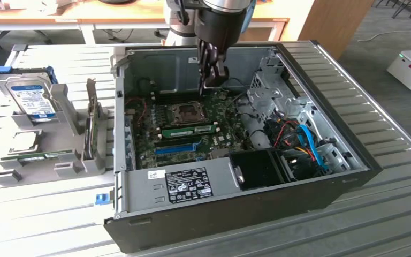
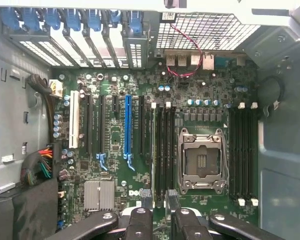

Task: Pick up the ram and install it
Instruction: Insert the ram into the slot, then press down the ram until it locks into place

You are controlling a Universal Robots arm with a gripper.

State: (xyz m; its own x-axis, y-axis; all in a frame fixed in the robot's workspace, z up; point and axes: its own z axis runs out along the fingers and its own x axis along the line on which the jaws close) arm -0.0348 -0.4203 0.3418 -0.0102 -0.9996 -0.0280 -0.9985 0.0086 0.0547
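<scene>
The black metal fingers (image 2: 139, 222) hung slightly apart and empty above the long green ram stick (image 1: 189, 129), seemingly seated in the green motherboard (image 2: 139, 174); the install looked at release, calling for clearance.

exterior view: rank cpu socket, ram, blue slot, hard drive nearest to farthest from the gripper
1. cpu socket, under the gripper
2. the ram, beside the socket
3. blue slot, past the ram
4. hard drive, outside the case, exterior view's left
</scene>
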